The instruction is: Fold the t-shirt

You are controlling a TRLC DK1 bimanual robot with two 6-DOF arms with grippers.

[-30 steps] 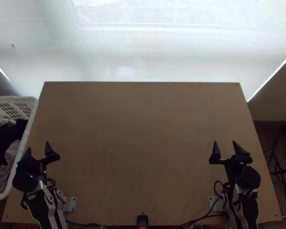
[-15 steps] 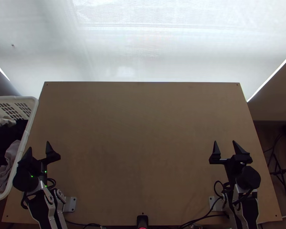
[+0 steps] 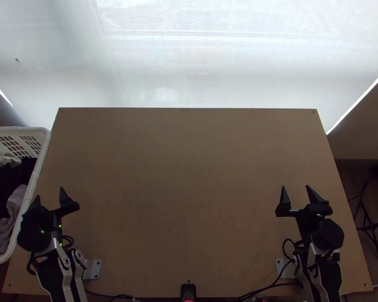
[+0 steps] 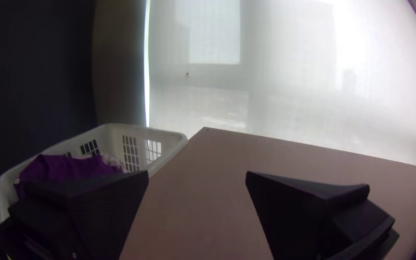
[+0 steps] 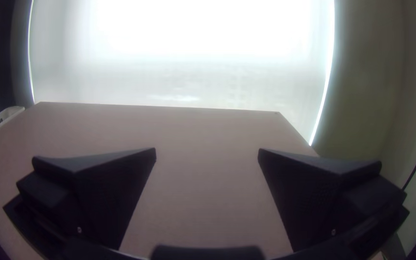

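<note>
No visible shift from earlier frames: your black flat-fingered left gripper and matching right gripper wide, empty. T-shirt probably among bunched purple, grey clothes (can't tell which) in white plastic basket; you fetch before folding.

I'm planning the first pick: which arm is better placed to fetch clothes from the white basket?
Left, probably. The left gripper is open near the white basket, which holds the clothes; the right gripper, also open, is across the table. I can't tell which is the t-shirt.
</note>
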